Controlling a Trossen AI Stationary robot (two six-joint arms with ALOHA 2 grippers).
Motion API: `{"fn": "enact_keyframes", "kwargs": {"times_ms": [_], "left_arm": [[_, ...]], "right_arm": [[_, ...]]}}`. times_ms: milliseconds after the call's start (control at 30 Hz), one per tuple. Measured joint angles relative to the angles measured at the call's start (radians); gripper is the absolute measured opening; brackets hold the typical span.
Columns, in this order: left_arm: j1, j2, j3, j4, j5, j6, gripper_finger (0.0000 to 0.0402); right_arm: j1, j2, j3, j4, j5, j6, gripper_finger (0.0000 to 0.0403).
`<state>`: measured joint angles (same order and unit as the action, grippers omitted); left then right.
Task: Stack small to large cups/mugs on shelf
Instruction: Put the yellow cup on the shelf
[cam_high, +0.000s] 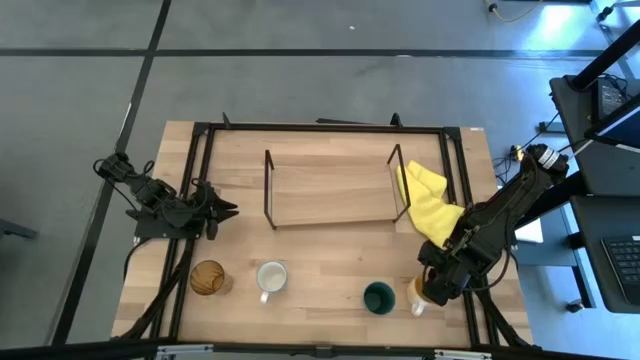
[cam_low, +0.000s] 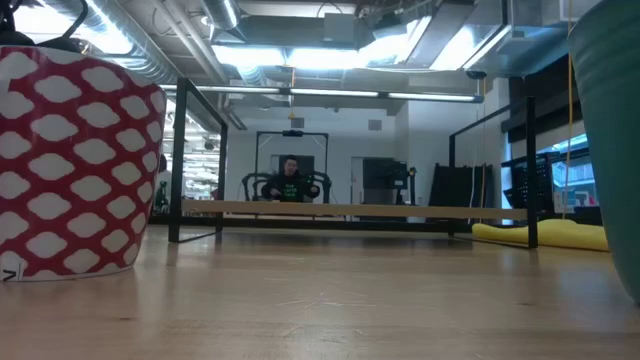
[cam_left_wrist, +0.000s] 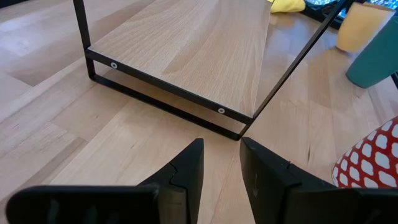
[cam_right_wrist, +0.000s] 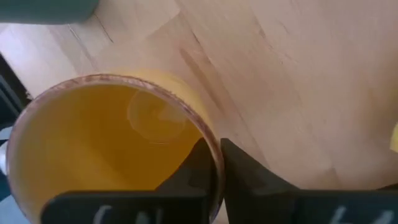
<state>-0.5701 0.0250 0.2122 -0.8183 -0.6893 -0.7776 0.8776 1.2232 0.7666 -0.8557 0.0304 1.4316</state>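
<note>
Four vessels stand in a row near the table's near edge: an amber ribbed glass (cam_high: 208, 278), a white mug (cam_high: 271, 278) with a red-and-white patterned outside (cam_low: 70, 160), a dark green cup (cam_high: 379, 297) and an orange-inside mug (cam_high: 418, 293). The shelf (cam_high: 335, 192), a wooden board in black wire frames, stands at mid table. My right gripper (cam_high: 434, 288) is over the orange-inside mug (cam_right_wrist: 106, 149), shut on its rim. My left gripper (cam_high: 228, 208) hovers left of the shelf, open by a narrow gap (cam_left_wrist: 222, 163) and empty. My right gripper pinches the orange-inside mug's wall at the rim (cam_right_wrist: 217, 152), one finger (cam_right_wrist: 198, 163) inside the mug and one (cam_right_wrist: 249, 171) outside. The fingers come from above, pointing down. The mug stands upright, its mouth up; I cannot tell whether its base is on the table.
A yellow cloth (cam_high: 430, 200) lies by the shelf's right end frame. The table's black frame rails (cam_high: 455, 170) run along its edges. A person (cam_low: 290, 180) sits in the room beyond the table. Bare wood lies between the shelf and the row of vessels.
</note>
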Motion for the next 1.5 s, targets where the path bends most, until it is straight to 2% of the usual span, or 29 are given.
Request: {"fn": "enact_keyframes", "kwargs": {"times_ms": [200,367,500,700,800,933,1167,1400,1500], "left_arm": [[0.000,0.000,0.000,0.000,0.000,0.000,0.0098],[0.001,0.000,0.000,0.000,0.000,0.000,0.0098],[0.001,0.000,0.000,0.000,0.000,0.000,0.0098],[0.001,0.000,0.000,0.000,0.000,0.000,0.0098],[0.001,0.000,0.000,0.000,0.000,0.000,0.0098],[0.001,0.000,0.000,0.000,0.000,0.000,0.0098],[0.000,0.000,0.000,0.000,0.000,0.000,0.0098],[0.000,0.000,0.000,0.000,0.000,0.000,0.0098],[0.000,0.000,0.000,0.000,0.000,0.000,0.0098]], "right_arm": [[-0.029,0.000,0.016,-0.007,0.030,-0.061,0.0033],[-0.080,0.000,0.104,-0.091,0.059,-0.206,0.0019],[-0.127,0.000,0.219,-0.253,0.109,-0.332,0.0019],[-0.212,0.006,0.435,-0.477,0.289,-0.536,0.0028],[-0.282,0.036,0.543,-0.528,0.359,-0.679,0.0024],[-0.417,0.095,0.654,-0.528,0.376,-0.871,0.0022],[-0.694,0.255,0.812,-0.493,0.355,-1.132,0.0027],[-0.922,0.397,0.906,-0.493,0.153,-1.450,0.0025],[-1.004,0.423,0.902,-0.493,0.114,-1.586,0.0027]]}}
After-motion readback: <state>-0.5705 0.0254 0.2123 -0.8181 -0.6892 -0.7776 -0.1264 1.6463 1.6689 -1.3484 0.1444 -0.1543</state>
